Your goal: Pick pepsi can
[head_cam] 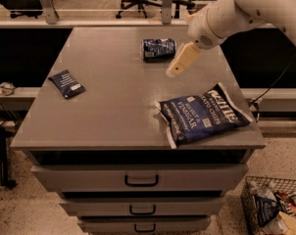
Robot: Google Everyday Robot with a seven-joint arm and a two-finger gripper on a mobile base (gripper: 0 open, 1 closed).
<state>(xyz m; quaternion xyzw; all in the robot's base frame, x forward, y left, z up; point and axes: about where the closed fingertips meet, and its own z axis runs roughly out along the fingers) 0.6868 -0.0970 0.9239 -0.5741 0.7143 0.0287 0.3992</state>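
Observation:
The pepsi can is small, dark blue with white markings, and lies on its side at the back middle of the grey cabinet top. My gripper hangs over the top just right of and in front of the can, apart from it, on the white arm coming in from the upper right. Only one cream-coloured finger shows, pointing down and to the left.
A large blue chip bag lies at the front right of the top. A small flat dark blue packet lies at the left. Drawers are below. A wire basket stands on the floor at right. Office chairs stand behind.

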